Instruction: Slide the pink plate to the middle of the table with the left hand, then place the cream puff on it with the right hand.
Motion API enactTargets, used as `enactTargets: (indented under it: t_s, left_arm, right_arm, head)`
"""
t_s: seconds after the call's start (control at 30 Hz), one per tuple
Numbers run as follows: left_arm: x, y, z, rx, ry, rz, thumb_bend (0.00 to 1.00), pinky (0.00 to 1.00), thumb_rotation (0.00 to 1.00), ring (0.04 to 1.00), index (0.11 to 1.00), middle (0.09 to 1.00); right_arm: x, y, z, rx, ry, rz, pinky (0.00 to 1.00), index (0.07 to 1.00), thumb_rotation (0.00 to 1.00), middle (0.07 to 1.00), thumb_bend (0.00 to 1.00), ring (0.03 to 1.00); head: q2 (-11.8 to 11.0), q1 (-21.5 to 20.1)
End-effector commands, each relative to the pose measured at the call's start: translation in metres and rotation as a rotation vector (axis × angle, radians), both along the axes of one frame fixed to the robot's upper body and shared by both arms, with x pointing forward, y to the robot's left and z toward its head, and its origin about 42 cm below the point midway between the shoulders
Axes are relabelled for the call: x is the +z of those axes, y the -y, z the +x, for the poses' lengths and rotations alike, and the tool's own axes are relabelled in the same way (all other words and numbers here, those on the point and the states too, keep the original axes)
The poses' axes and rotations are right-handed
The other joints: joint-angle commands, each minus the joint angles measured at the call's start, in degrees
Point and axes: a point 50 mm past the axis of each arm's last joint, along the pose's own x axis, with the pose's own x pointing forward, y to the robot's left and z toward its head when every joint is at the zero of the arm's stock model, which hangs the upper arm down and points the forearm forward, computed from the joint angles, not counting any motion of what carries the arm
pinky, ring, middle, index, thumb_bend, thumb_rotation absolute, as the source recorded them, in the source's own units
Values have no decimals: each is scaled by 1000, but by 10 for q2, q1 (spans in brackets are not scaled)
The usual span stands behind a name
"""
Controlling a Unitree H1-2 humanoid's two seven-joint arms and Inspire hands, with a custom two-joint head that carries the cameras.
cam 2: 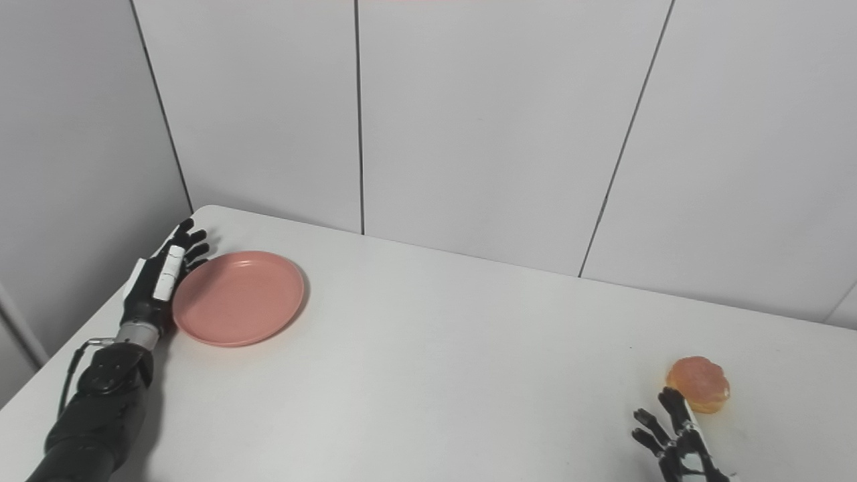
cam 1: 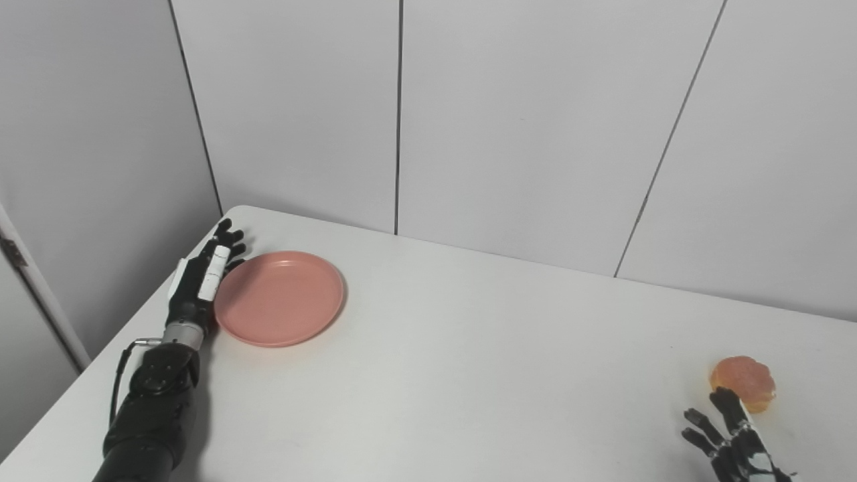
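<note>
The pink plate [cam 1: 279, 297] lies flat at the table's far left. My left hand [cam 1: 201, 280] rests beside its left rim, fingers stretched out and apart, its side against the plate edge, holding nothing. The cream puff [cam 1: 743, 382], orange and lumpy, sits near the right front of the table. My right hand [cam 1: 726, 442] is just below and left of it, fingers spread and pointing up; one fingertip reaches the puff's lower edge, but nothing is held.
The white table [cam 1: 469, 348] has its left edge right beside my left arm. Grey wall panels [cam 1: 535, 120] stand close behind the table's far edge.
</note>
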Motion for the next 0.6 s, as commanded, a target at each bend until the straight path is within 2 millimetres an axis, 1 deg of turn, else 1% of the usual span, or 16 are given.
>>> enactTargets:
  t_s: [0.0,0.07,0.17,0.27,0.3,0.5,0.57]
  left_arm:
    - [10,15,10,-42,55,-7,1000,871,955,939,942,945]
    - [7,20,10,-60,48,-5,998,860,970,942,947,953]
    - [2,28,7,-77,43,-4,965,839,986,946,949,964]
    - [-5,29,3,-109,24,-11,993,898,963,966,963,989]
    - [-7,29,2,-114,19,-15,999,902,959,969,967,992]
    - [-13,34,-2,-142,11,-25,976,872,964,968,971,999]
    - [-14,37,-4,-157,12,-24,992,879,955,964,976,998]
  right_arm:
    - [-36,0,-27,-18,-146,18,840,939,1000,964,856,863]
    - [-35,-1,-27,-19,-151,20,834,935,998,958,862,859]
    - [-34,-1,-27,-20,-154,21,829,935,996,956,859,858]
    - [-33,-1,-27,-21,-154,23,823,935,990,955,854,856]
    - [-33,-1,-27,-22,-154,24,815,932,984,953,855,853]
    - [-32,0,-28,-21,-160,23,807,927,971,951,860,849]
    - [-32,0,-28,-19,-161,21,812,929,967,953,863,852]
  head:
    - [1,-1]
    - [2,-1]
    - [2,-1]
    - [5,-3]
    - [6,-3]
    - [10,-7]
    - [12,-9]
